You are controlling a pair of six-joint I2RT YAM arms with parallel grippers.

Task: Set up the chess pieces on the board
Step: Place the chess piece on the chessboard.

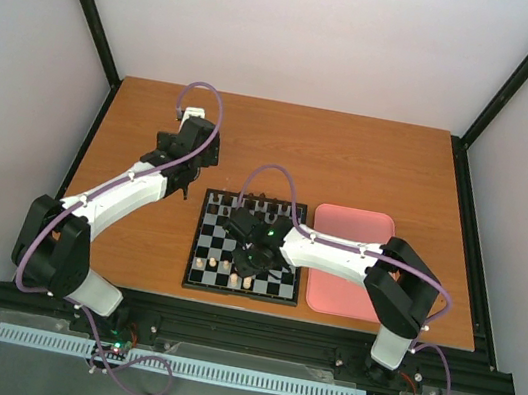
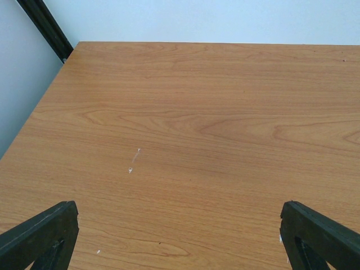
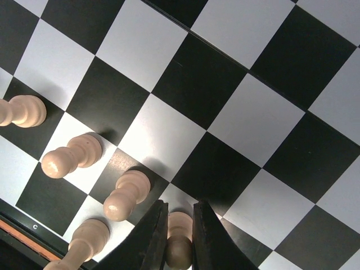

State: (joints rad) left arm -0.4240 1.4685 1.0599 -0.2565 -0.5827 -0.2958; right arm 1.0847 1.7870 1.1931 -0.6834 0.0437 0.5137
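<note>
Here, a cream pawn (image 3: 179, 243) sits at the near edge of the board (image 3: 185, 84), last in a line with the other pawns (image 3: 126, 194), apparently being set into that rank. The right gripper (image 3: 180, 211) is clamped on it from above. The left gripper (image 2: 180, 236), spread wide and holding nothing, hovers over the wooden table (image 2: 185, 112), probably parked out of the way.

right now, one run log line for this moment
right gripper: shut on pale pawn, near edge of board | left gripper: open, empty, over table
</note>
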